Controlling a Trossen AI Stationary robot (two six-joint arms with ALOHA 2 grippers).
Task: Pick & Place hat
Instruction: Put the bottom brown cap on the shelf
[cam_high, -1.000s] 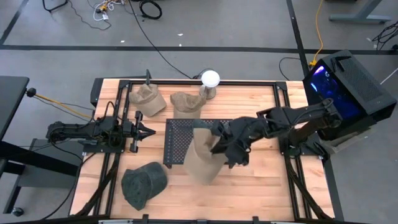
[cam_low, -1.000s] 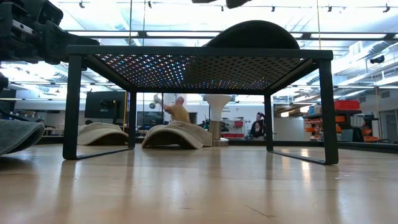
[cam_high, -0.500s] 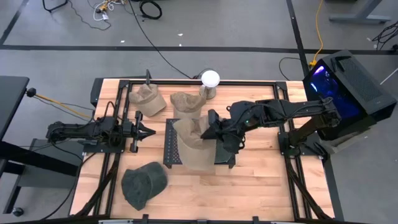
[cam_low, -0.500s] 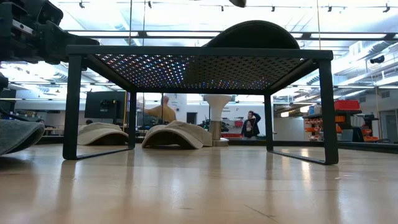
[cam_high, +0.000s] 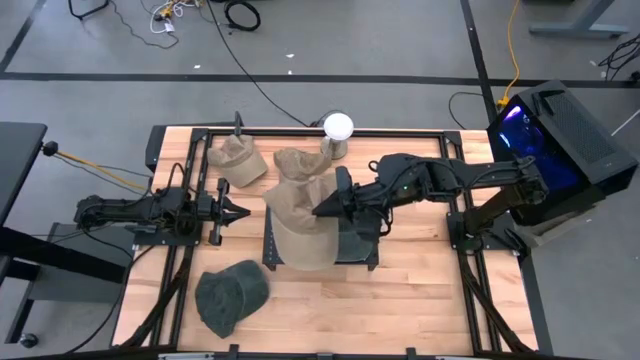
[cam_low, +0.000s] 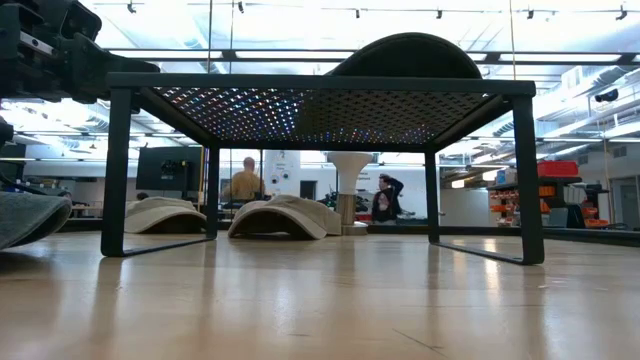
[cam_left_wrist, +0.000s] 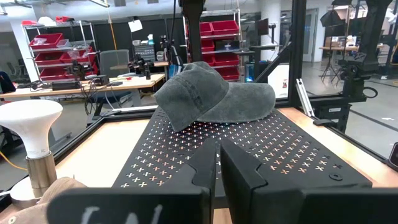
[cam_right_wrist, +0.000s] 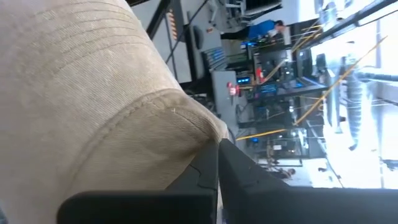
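My right gripper (cam_high: 325, 207) is shut on a tan hat (cam_high: 298, 225) and carries it above the black perforated rack (cam_left_wrist: 261, 155). In the right wrist view that hat (cam_right_wrist: 93, 93) fills the picture beside the shut fingers (cam_right_wrist: 217, 158). A dark grey hat (cam_left_wrist: 211, 96) rests crown-up on the rack top and shows as a dome in the low view (cam_low: 405, 55). My left gripper (cam_high: 238, 210) waits shut at the rack's left side, level with its top (cam_left_wrist: 217, 171). My right gripper pinches the tan hat at a stitched edge (cam_right_wrist: 199, 134) between its two fingers, coming from the table's right. The hat is lifted clear and spreads out to the left of the fingers, over the rack's left half (cam_high: 285, 240).
Two more tan hats (cam_high: 235, 158) (cam_high: 300, 165) lie at the far side next to a white bulb on a stand (cam_high: 338, 127). A dark green hat (cam_high: 230, 295) lies on the wood near the left front. A black box (cam_high: 560, 130) stands off the right edge.
My right gripper has carried the tan hat from the rack's near-right side toward the table's far and left edges, so it now hangs over the rack's left half. The hat has turned as it travelled. People in the room behind have moved.
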